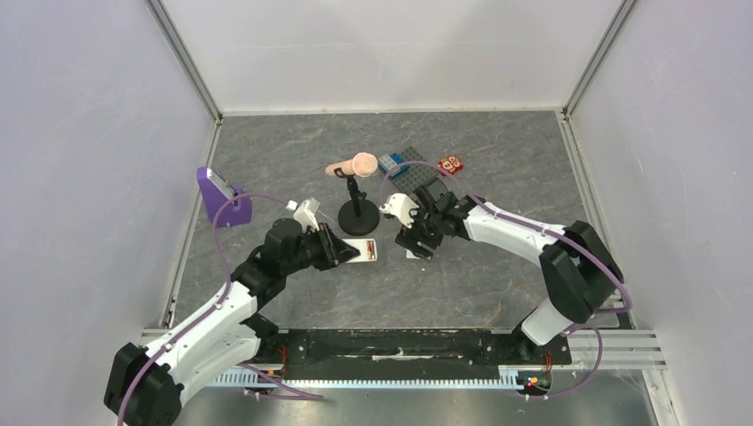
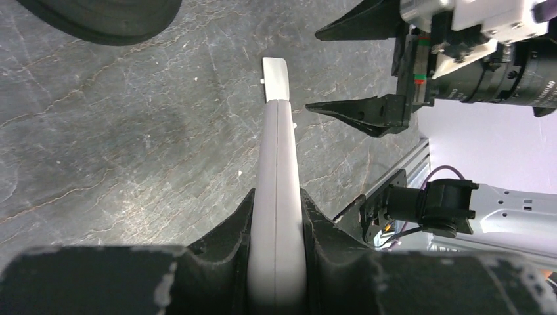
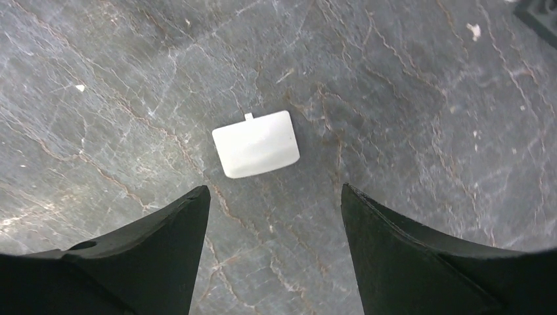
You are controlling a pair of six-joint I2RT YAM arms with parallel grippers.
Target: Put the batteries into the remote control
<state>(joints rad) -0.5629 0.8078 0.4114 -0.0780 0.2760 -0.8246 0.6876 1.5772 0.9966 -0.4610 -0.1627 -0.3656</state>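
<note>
Top view: the left gripper [image 1: 348, 252] is clamped on the white remote control [image 1: 361, 253] near the middle of the grey table [image 1: 293, 151], just in front of the black microphone stand [image 1: 358, 214]. The right gripper [image 1: 416, 247] hangs low just to the remote's right. A purple block [image 1: 223, 201] sits far left and a red block [image 1: 451, 164] at the back. Left wrist view: the remote control [image 2: 277, 151] is seen edge-on, pinched between the left gripper's [image 2: 277, 197] two black fingers [image 2: 322, 226]. A small white cover piece [image 2: 276, 79] lies flat just past its far end, and the right gripper [image 2: 317, 69] is beside it, jaws apart. Right wrist view: the right gripper [image 3: 274, 189] is spread wide and holds nothing. The cover piece [image 3: 256, 143] lies on the table just ahead of the gap, touching neither finger.
</note>
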